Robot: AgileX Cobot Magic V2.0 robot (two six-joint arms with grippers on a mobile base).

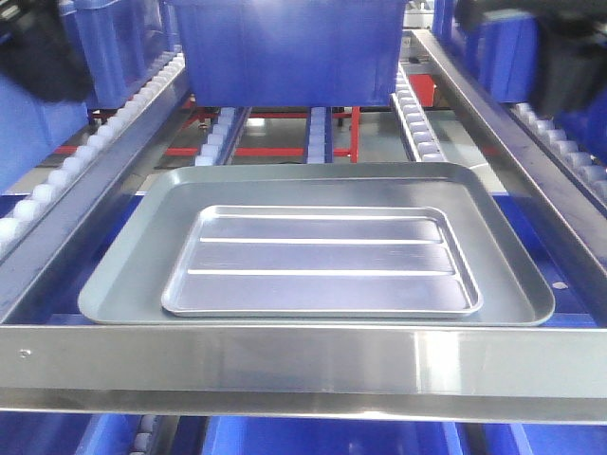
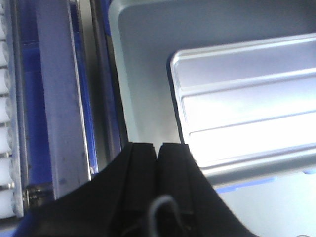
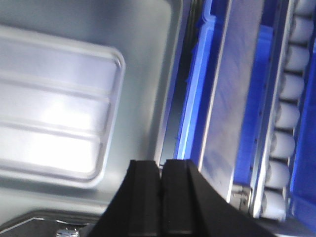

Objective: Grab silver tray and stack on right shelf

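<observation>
We see the silver tray (image 1: 321, 262) lying inside a larger grey-green tray (image 1: 123, 281) on the middle rack (image 1: 303, 365), with a blue bin (image 1: 289, 47) behind. Our left tool (image 2: 156, 148) and right tool (image 3: 161, 168) are both pressed together, holding nothing.

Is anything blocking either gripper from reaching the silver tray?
Nothing visible. The silver tray lies uncovered inside the grey tray. The left gripper and right gripper, both shut, hover on either side of it.
</observation>
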